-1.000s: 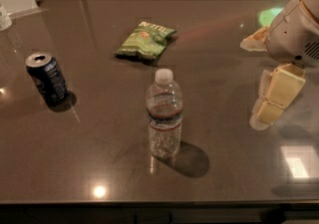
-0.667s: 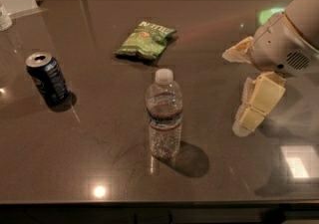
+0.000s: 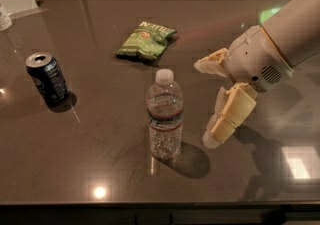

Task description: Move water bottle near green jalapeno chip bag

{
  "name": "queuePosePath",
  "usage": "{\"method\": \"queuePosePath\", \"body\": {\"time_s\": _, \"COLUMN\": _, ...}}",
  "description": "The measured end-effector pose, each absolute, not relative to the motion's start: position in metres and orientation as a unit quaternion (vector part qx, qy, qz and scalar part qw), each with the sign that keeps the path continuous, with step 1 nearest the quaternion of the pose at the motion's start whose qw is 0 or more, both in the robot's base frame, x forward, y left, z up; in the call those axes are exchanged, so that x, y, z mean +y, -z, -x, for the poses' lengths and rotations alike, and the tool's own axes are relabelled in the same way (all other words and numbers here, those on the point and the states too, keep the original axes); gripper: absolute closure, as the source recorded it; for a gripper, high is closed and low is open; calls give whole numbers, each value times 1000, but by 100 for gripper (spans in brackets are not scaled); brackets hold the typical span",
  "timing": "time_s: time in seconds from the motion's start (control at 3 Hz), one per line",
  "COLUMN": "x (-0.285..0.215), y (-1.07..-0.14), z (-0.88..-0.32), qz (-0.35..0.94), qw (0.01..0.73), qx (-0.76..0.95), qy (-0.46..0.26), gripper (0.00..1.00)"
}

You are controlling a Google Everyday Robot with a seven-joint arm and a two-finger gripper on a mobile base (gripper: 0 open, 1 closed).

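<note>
The water bottle [image 3: 164,116] stands upright in the middle of the dark table, clear and ribbed with a white cap. The green jalapeno chip bag [image 3: 145,40] lies flat behind it, a little to the left, well apart from the bottle. My gripper [image 3: 204,103] is to the right of the bottle, at about its height, open and empty. One cream finger [image 3: 210,64] points left at the back and the other [image 3: 227,116] reaches down toward the table near the bottle's base. Neither touches the bottle.
A dark blue soda can [image 3: 47,78] stands upright at the left. A white object [image 3: 5,16] sits at the far left corner. The table's front edge [image 3: 150,203] runs close below the bottle. My white arm [image 3: 287,39] fills the upper right.
My gripper has moved left across the table, from the right edge to close beside the bottle. The bottle, bag and can have not moved.
</note>
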State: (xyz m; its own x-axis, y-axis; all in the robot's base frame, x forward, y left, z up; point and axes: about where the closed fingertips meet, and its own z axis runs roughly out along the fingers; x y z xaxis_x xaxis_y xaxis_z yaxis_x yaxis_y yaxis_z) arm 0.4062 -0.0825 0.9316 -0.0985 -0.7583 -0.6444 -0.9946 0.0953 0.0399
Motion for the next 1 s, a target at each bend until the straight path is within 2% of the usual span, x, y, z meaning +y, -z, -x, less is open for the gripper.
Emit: {"method": "queuePosePath", "body": {"time_s": 1.0, "x": -17, "y": -938, "z": -390, "qz": 635, "qw": 283, "qx": 642, "qy": -323, "gripper": 0}}
